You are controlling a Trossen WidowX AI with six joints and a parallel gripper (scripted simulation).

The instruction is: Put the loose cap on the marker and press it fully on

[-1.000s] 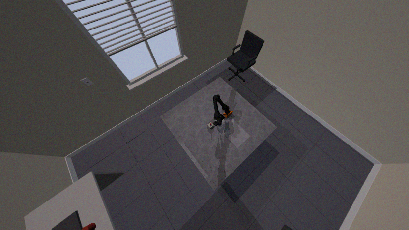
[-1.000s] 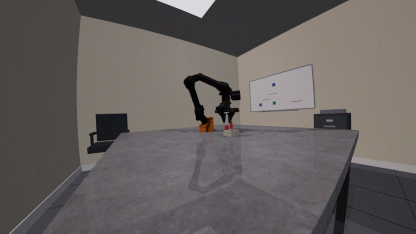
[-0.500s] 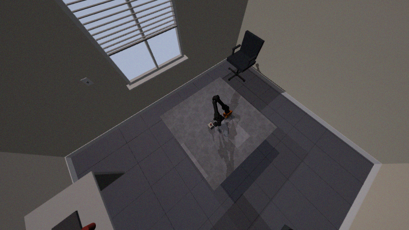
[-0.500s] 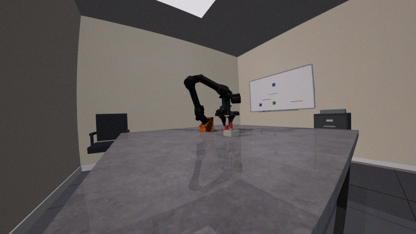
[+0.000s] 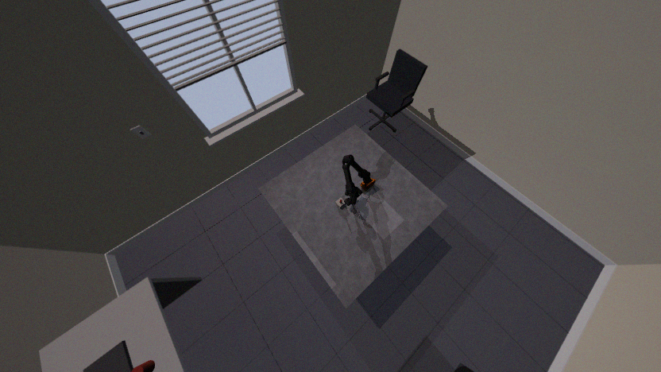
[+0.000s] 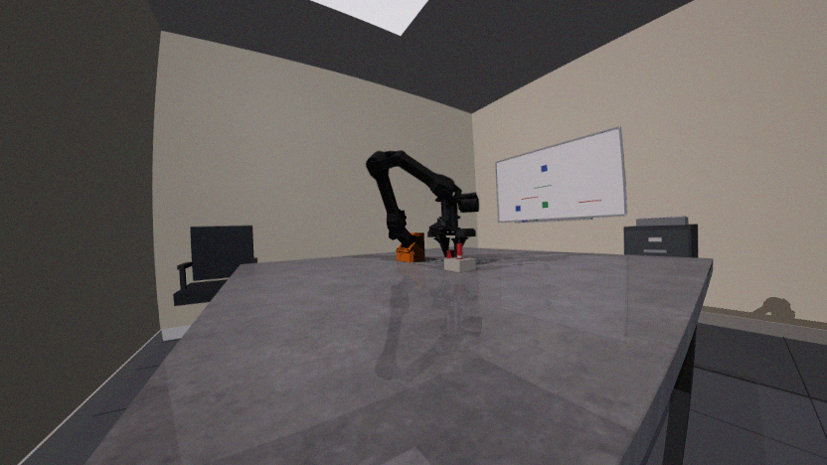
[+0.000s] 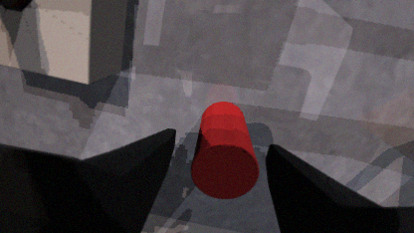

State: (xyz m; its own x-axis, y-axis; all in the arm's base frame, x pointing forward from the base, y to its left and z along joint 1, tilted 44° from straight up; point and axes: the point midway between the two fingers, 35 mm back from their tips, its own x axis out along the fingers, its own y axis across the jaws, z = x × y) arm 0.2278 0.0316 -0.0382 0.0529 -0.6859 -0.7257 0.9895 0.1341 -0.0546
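The red cap (image 6: 449, 253) (image 7: 225, 171) stands upright on the table. My gripper (image 6: 453, 254) (image 7: 221, 144) points down and is partly open around the cap. In the wrist view a narrow gap shows between the cap and each fingertip, so nothing is gripped. The red marker (image 6: 459, 250) stands upright in the pale holder block (image 5: 338, 203) (image 6: 459, 265) (image 7: 65, 45), close beside the cap. The block is at the upper left in the wrist view, where the marker is mostly cut off by the frame edge. In the top view the arm hides the cap.
The arm's orange base (image 5: 367, 184) (image 6: 410, 253) stands on the grey table (image 5: 305, 184) (image 6: 347, 335) behind the holder block. A black office chair (image 5: 407, 69) (image 6: 221, 251) stands on the floor past the table edge. The marker in its block stands near the fingers.
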